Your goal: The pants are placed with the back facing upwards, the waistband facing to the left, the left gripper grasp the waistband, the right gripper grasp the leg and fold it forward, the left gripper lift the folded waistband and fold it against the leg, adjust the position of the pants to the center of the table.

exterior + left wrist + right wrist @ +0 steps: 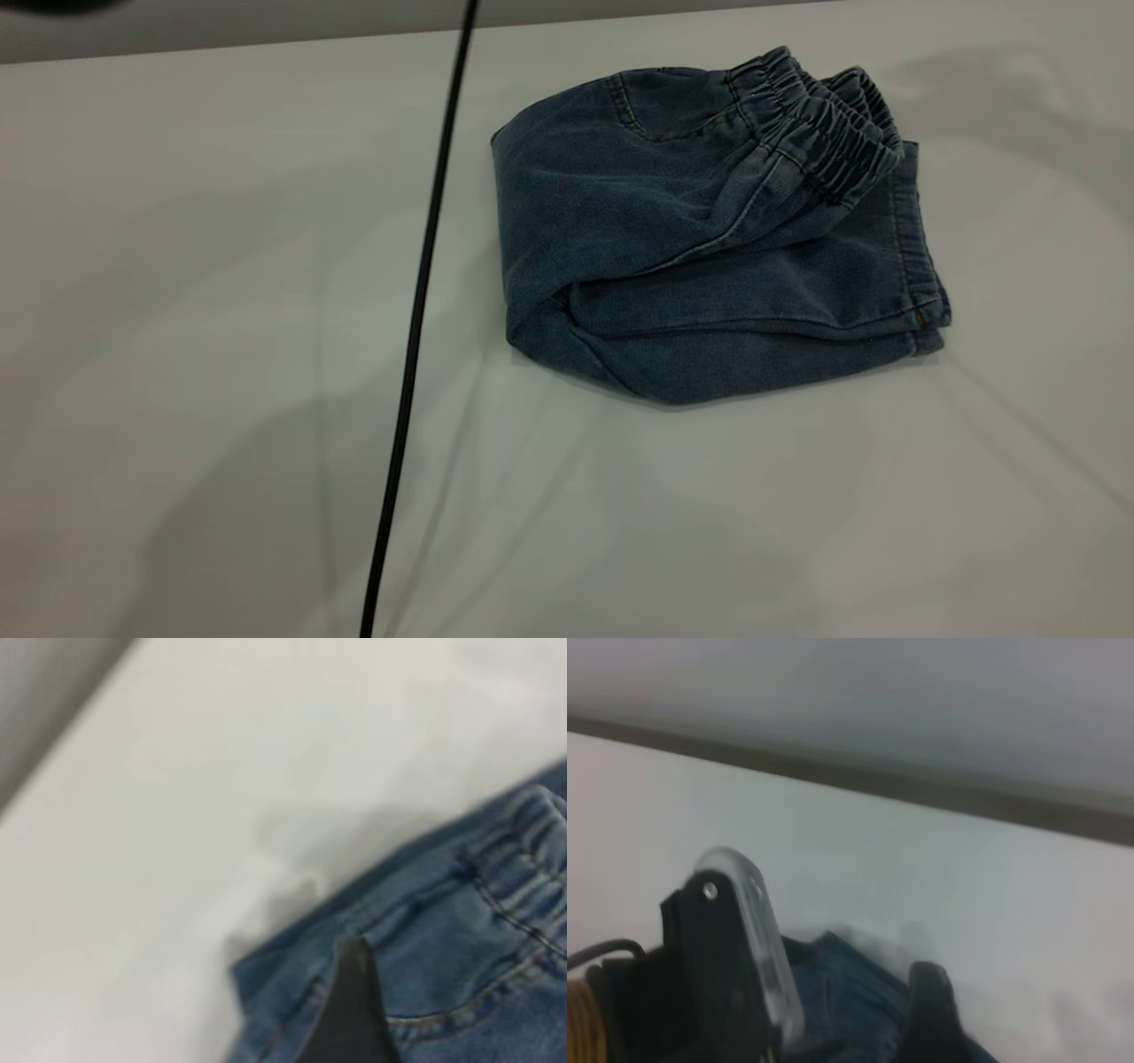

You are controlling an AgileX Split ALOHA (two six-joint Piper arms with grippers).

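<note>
Exterior view: folded pants (pixel 709 248) on table (pixel 221 310), waistband (pixel 819 124) on top. Right gripper (pixel 842 992) jaws apart over denim; left gripper's jaw state can't tell.

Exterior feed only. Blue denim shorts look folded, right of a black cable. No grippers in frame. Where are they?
Observer: The left gripper is over the folded blue denim shorts, by a stitched seam near the gathered elastic waistband.
Operator: And the right one?
Observer: The black two-fingered right gripper is high over the white table at an edge of the shorts, and denim shows between its fingers.
Operator: Holding cloth?
Observer: No. Its fingers stand well apart and open, with nothing clamped.
</note>
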